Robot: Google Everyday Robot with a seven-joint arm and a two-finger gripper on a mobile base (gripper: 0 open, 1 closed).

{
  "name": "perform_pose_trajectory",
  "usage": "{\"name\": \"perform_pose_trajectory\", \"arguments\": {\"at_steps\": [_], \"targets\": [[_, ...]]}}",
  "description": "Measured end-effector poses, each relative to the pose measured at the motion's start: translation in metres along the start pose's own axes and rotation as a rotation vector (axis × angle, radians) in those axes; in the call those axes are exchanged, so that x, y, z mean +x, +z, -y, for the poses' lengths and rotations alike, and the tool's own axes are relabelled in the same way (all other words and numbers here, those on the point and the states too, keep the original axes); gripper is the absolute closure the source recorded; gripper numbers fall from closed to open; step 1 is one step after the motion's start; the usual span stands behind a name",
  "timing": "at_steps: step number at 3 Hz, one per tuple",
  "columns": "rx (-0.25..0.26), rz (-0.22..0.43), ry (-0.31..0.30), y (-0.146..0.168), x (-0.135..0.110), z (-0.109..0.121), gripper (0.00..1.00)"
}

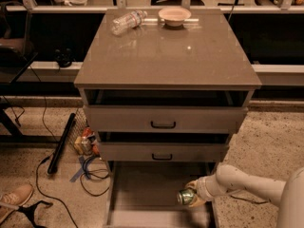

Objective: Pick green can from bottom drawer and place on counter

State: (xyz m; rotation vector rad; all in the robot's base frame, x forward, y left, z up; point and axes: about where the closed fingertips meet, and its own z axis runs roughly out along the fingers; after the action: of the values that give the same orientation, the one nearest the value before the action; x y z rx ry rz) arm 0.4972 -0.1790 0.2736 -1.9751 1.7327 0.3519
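Far L on the floor you've got a tan shoe, then a black stick lying slanted, w/ dark cords next to it by the cabinet's L foot. Up top, the counter is flat and shiny. A clear bottle lies on its side at the back L, and a small bowl sits just R of it, near the back edge. Under the counter the top drawer and middle drawer both stick out a little, each w/ a black handle. The bottom drawer is pulled way out, so you can see its flat floor. The green can is over the R side of that drawer, tipped so a silver end faces L. Your gripper is clamped around the can, one finger above it and one below. Can't tell if the can touches the drawer floor. The white arm reaches in from the R.
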Motion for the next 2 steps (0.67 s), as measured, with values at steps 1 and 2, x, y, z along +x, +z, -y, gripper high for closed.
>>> {"name": "perform_pose_trajectory", "arguments": {"at_steps": [1, 2], "targets": [[0.038, 0.026, -0.007, -0.019, -0.003, 0.01, 1.0], [0.069, 0.073, -0.048, -0.061, -0.009, 0.018, 1.0]]}}
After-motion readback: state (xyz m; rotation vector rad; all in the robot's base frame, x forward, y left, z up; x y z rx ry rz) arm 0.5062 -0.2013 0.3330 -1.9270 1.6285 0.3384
